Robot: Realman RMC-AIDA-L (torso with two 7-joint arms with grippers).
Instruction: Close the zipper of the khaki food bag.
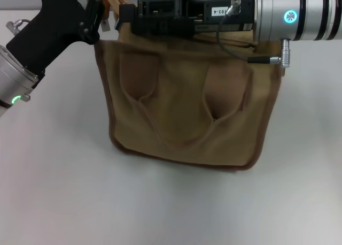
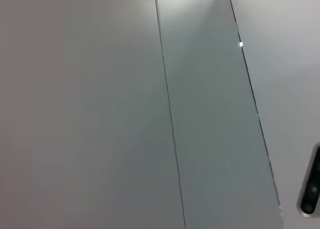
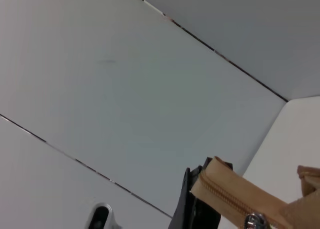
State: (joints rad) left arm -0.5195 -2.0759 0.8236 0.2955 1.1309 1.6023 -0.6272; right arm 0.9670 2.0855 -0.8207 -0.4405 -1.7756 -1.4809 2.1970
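We see a tan strip of the khaki food bag (image 3: 235, 194) w/ the zipper (image 3: 226, 195) teeth running along it. A shiny silver pull (image 3: 254, 222) sits on the zipper line. A dark black part (image 3: 192, 204) stands just beside the strip's end, touching it. Behind the bag are grey wall panels (image 3: 150, 89) w/ thin seams. Own fingers partly seen.

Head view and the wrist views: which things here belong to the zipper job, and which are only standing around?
Belong to the job:
khaki food bag
zipper with silver pull
left gripper, at the bag's top left corner
right gripper, over the bag's top edge

Only around:
white table
grey wall panels
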